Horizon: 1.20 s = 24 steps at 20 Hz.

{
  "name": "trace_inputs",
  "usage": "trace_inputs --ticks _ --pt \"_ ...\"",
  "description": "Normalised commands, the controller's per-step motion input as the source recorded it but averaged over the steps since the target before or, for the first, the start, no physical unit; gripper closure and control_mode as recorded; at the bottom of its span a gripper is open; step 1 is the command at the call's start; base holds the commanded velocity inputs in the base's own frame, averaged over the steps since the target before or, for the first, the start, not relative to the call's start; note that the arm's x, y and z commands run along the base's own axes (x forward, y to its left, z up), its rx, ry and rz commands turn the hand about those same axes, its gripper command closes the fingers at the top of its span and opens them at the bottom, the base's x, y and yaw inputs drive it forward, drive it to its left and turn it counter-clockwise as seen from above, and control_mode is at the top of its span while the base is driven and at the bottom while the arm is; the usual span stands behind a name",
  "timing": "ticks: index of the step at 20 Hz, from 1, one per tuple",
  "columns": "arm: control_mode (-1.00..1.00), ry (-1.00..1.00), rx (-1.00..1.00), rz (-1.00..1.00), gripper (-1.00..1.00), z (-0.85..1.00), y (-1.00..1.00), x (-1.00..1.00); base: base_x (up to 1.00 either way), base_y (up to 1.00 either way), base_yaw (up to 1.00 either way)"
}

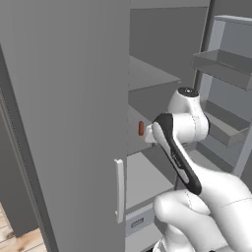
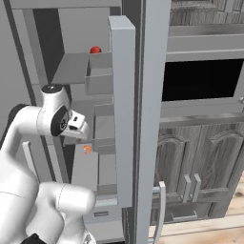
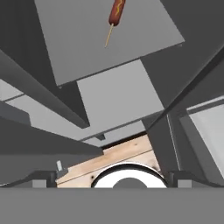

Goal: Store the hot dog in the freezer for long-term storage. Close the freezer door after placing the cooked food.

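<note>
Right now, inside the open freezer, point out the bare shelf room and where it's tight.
The shelf holding the hot dog is bare on both sides of it, and the shelf below is bare too. It is tighter by the freezer door, where the bins jut in, with a red ball behind them.

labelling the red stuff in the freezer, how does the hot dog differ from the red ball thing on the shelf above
The hot dog is slim and elongated, on a thin stick with a yellow squiggle; the red ball is round and plain. The hot dog lies on a middle shelf, the red ball sits on a higher shelf near the back. Both are small, reddish and rest inside the open freezer.
</note>
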Motion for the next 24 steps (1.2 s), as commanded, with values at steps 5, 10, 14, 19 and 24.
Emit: trace_inputs --ticks 5,10,14,19,24 --pt "-1.0 0.14 -0.01 0.02 -1.0 0.0 0.0 -0.63 0.0 0.0 0.0" --pt "-1.0 0.09 -0.03 0.0 -1.0 0.06 0.0 -0.44 0.0 0.0 0.0" --pt "-1.0 0.06 -0.1 -0.02 -1.0 0.01 0.0 -0.41 0.0 0.0 0.0" --pt "-1.0 0.0 -0.01 0.0 -1.0 0.0 0.0 -0.12 0.0 0.0 0.0" --pt "-1.0 0.01 0.0 0.0 -1.0 0.01 -0.02 -0.05 0.0 0.0 0.0"
